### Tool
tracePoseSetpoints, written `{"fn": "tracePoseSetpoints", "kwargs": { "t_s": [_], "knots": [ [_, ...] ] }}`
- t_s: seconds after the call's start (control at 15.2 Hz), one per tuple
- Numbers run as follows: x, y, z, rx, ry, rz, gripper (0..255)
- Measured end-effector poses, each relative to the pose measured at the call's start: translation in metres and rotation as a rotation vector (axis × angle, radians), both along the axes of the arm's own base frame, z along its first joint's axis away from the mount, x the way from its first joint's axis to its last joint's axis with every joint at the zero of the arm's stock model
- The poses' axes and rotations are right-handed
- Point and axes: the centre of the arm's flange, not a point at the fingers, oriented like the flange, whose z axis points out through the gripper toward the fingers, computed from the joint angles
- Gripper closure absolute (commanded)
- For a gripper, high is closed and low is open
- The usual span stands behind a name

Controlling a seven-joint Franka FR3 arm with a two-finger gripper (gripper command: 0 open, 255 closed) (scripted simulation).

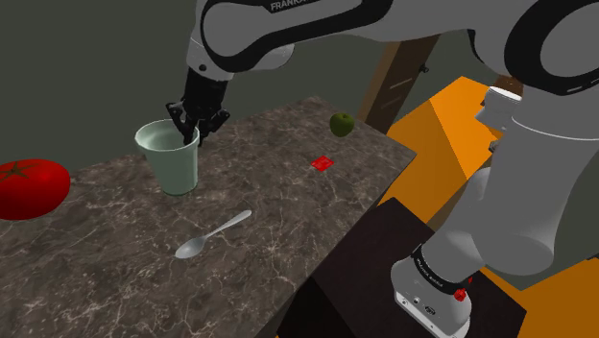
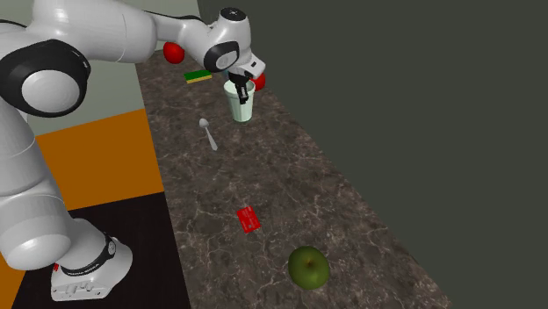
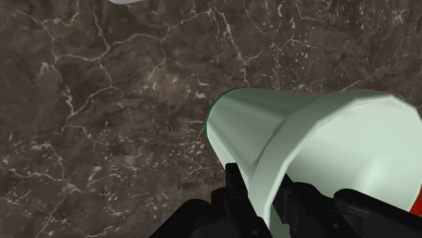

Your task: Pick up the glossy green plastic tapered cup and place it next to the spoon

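Observation:
A pale green tapered cup (image 1: 171, 165) (image 2: 239, 109) stands upright on the dark marble counter (image 1: 278, 197), towards the shoulder view's left. My black gripper (image 1: 193, 122) (image 2: 240, 89) comes down on its rim. In the wrist view the gripper (image 3: 267, 203) straddles the cup (image 3: 324, 149) wall, one finger outside and one inside, clasping it. A silver spoon (image 1: 212, 235) (image 2: 209, 135) lies on the counter a short way from the cup, nearer the counter's front edge. I cannot tell whether the cup's base touches the counter.
A big red tomato (image 1: 29, 187) lies at the shoulder view's far left. A green apple (image 1: 341, 124) (image 2: 308, 266) and a small red card (image 1: 323, 164) (image 2: 249, 219) sit towards the counter's other end. A green and yellow sponge (image 2: 198, 76) lies beyond the cup.

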Motion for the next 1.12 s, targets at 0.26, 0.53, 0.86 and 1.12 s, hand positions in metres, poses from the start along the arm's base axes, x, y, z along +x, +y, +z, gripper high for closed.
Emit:
{"fn": "tracePoseSetpoints", "kwargs": {
  "t_s": [0.26, 0.53, 0.86, 1.12],
  "knots": [
    [-0.001, -0.001, -0.022, 0.0, 0.0, 0.0, 255],
    [-0.001, 0.0, -0.029, 0.0, 0.0, 0.0, 255],
    [-0.001, 0.0, -0.029, 0.0, -0.001, 0.0, 0],
    [-0.001, 0.0, -0.029, 0.001, -0.001, 0.0, 0]
  ]
}}
